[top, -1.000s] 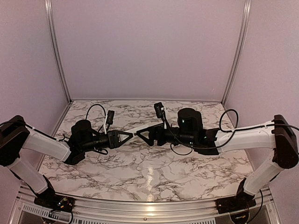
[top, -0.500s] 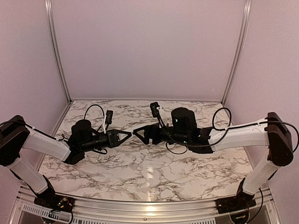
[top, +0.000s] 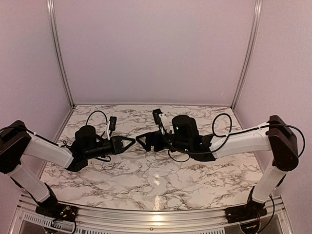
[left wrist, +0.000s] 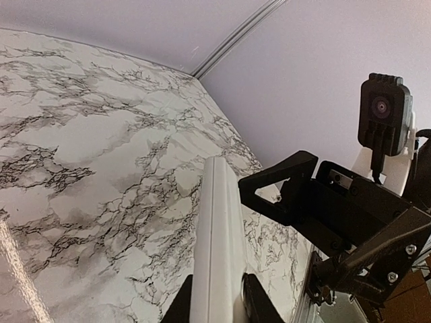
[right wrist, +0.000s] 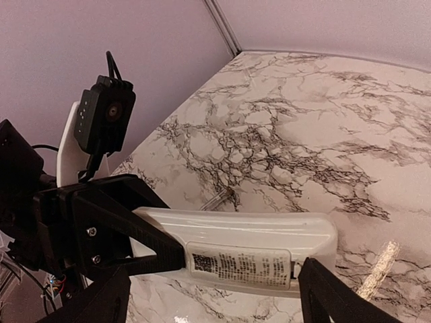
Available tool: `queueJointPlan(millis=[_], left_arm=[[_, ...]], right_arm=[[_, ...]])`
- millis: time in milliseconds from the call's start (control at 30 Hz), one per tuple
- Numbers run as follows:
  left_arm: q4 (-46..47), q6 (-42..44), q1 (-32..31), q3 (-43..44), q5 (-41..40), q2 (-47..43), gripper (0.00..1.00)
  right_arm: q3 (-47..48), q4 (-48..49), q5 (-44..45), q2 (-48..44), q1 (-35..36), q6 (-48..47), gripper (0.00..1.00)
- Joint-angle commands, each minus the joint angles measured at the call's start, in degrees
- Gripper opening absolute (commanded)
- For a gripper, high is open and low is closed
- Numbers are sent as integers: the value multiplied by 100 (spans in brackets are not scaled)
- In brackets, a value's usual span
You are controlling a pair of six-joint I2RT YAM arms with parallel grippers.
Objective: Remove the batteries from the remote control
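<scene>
Lilac walls (top: 156, 48) and aluminium posts (top: 57, 53) close in a marble-patterned bench (top: 156, 185). Both arms reach inward and meet above the middle of the bench, a little towards its far edge.

The left claw (top: 130, 141) is pinching the remote control (left wrist: 219, 242) by one end. In the left wrist view its two dark fingers (left wrist: 259, 306) press on either side of the slim white bar. The bar juts out from them, lifted off the marble.

The right claw (top: 141, 140) faces it tip to tip, with its fingers (right wrist: 323, 289) spread wide. In the right wrist view the remote runs crosswise just ahead of those fingers. Its rounded free end lies near the finger on the right, and its other end sits in the left claw's dark fingertips. The face turned towards this camera carries a rectangular panel with a printed label (right wrist: 239, 266). Whether the right claw touches the remote cannot be told; its fingers are not pressed onto it.

The right arm's wrist camera (left wrist: 384, 114) shows above its claw in the left wrist view.
</scene>
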Motion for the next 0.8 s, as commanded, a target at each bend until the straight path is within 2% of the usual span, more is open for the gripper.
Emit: queueJointPlan(millis=[0, 300, 533, 767], left_arm=[[660, 29, -149, 55, 717, -180, 0], [683, 32, -146, 21, 719, -229, 0], [688, 41, -144, 18, 740, -237, 0], [701, 71, -150, 3, 737, -275, 0]], right_arm=[[262, 101, -109, 379, 113, 136, 85], [289, 407, -632, 547, 128, 237, 86], [75, 977, -1591, 506, 0, 449, 86], [-167, 1205, -1944, 268, -94, 577, 87]])
